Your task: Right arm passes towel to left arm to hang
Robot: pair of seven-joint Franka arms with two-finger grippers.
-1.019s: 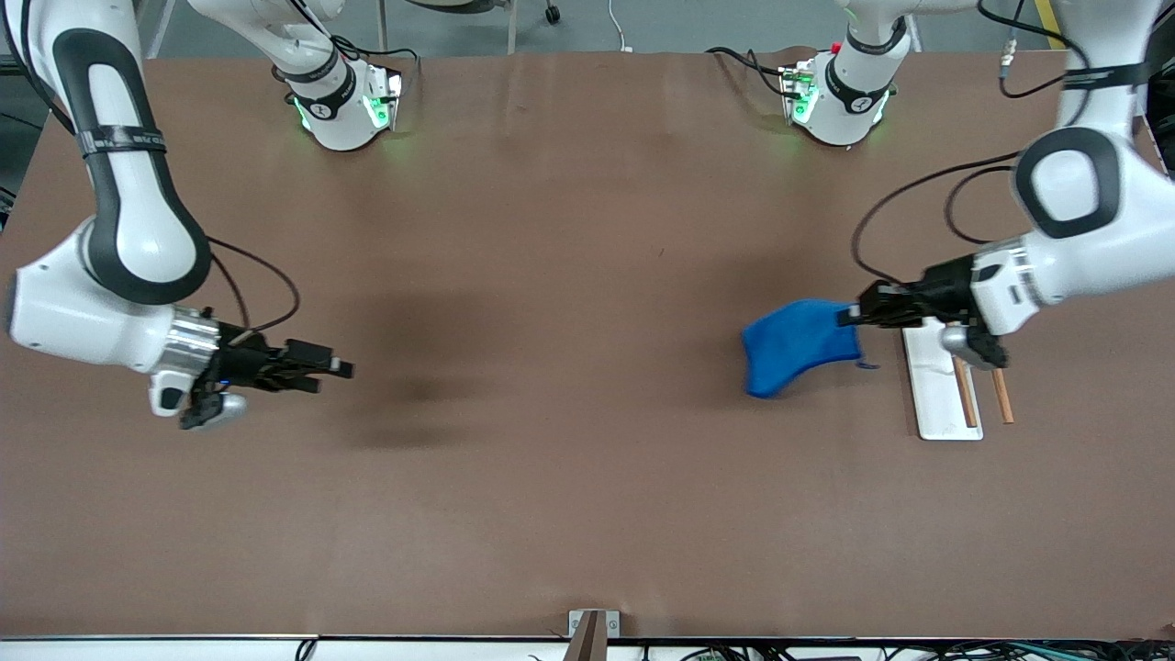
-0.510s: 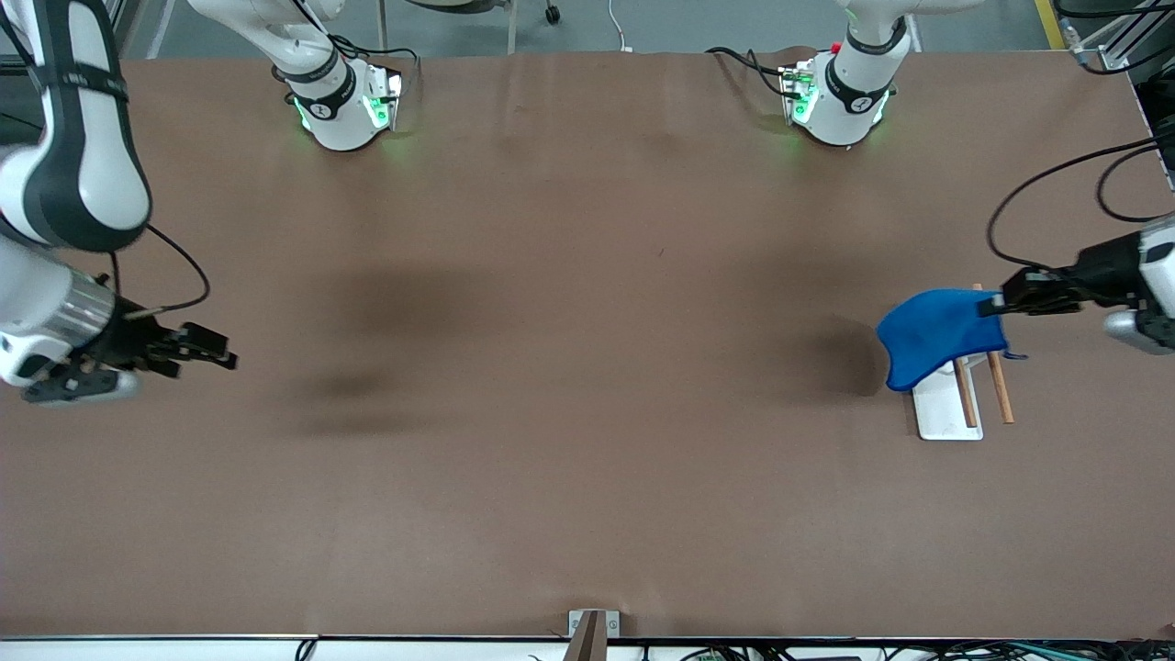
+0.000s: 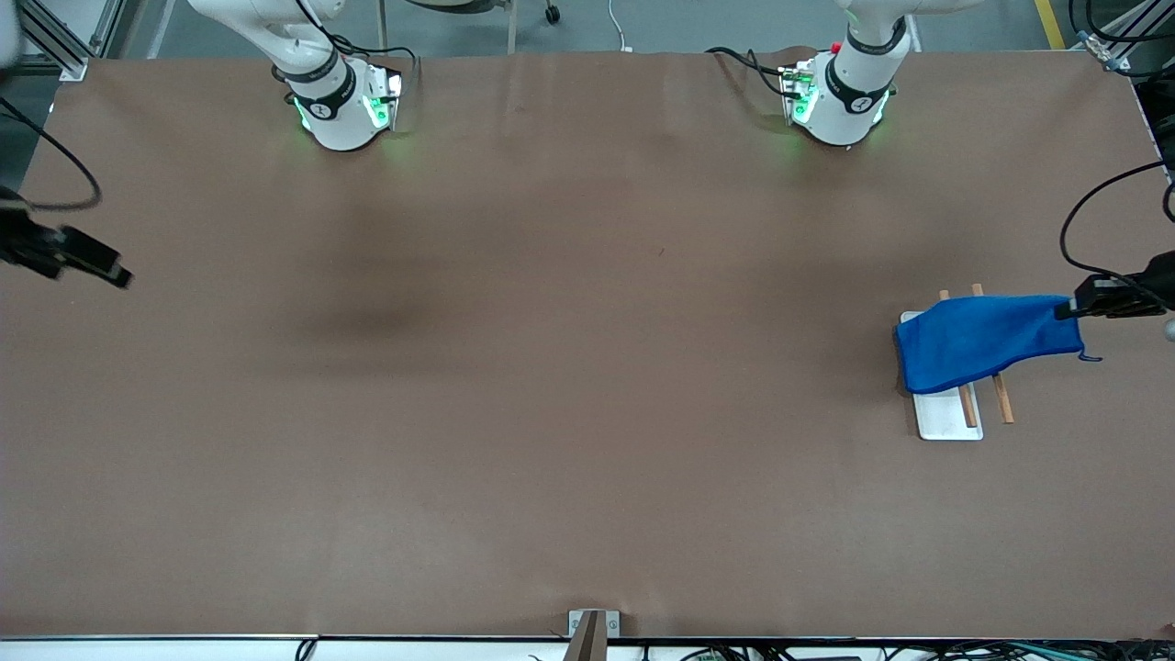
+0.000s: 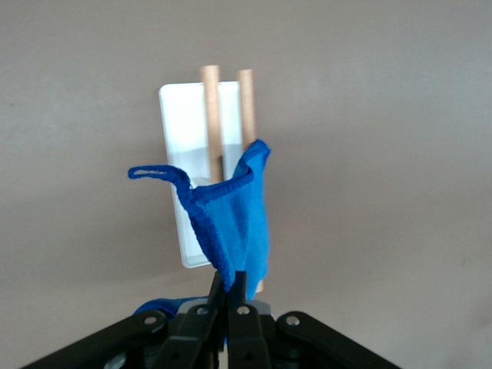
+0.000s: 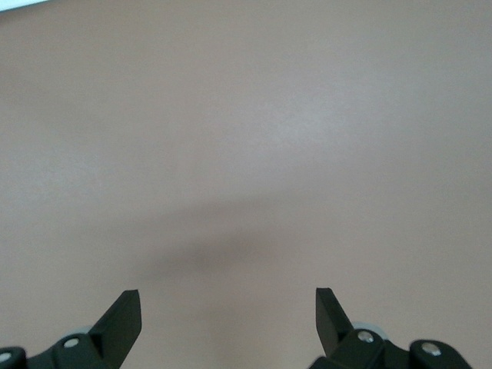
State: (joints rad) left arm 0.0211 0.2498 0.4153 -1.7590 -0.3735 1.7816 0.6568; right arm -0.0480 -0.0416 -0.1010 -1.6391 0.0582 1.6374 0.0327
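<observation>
The blue towel (image 3: 982, 340) hangs across the two wooden rods of the rack (image 3: 1001, 399) on its white base (image 3: 950, 415), at the left arm's end of the table. My left gripper (image 3: 1069, 308) is shut on one corner of the towel (image 4: 234, 223) and holds it over the rack (image 4: 207, 108); a thin tail (image 4: 157, 172) sticks out at that corner. My right gripper (image 3: 115, 273) is open and empty over the right arm's end of the table; in the right wrist view it (image 5: 228, 304) shows only bare table.
Both arm bases (image 3: 335, 106) (image 3: 840, 96) stand at the table's edge farthest from the front camera. A small metal bracket (image 3: 593, 624) sits at the edge nearest that camera.
My left gripper has carried the towel toward the left arm's end of the table, and the cloth now drapes over the rack's rods. My right gripper has drawn back toward its own table end.
</observation>
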